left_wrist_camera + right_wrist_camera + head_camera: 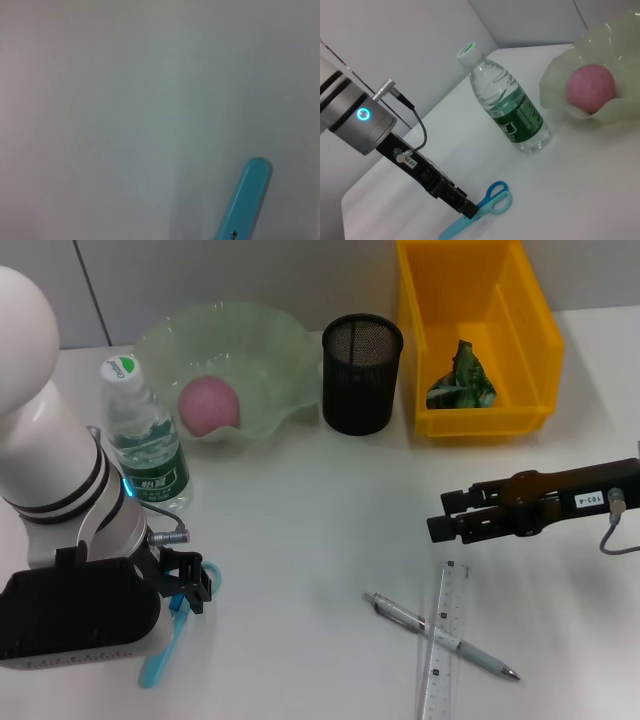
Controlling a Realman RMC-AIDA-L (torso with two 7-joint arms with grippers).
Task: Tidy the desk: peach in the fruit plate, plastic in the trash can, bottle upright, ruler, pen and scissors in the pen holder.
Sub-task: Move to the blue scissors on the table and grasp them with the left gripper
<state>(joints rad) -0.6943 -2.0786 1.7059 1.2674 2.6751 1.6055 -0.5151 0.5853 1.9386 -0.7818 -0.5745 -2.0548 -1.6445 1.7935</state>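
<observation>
Head view high over desk (300,530), left wrist close above it, both wrists sharing scissors (480,212)

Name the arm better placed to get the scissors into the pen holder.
Left. The left gripper is already down on the scissors at the desk's left side, while the right gripper hovers over by the ruler and pen.

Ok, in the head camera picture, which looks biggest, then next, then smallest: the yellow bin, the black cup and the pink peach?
Largest to smallest, as they look in the head view:
1. The trash can, the yellow bin, looks clearly biggest.
2. The pen holder, the black mesh cup.
3. The peach, sitting in the fruit plate.
All three stand similarly far back, so the order seems fair.
</observation>
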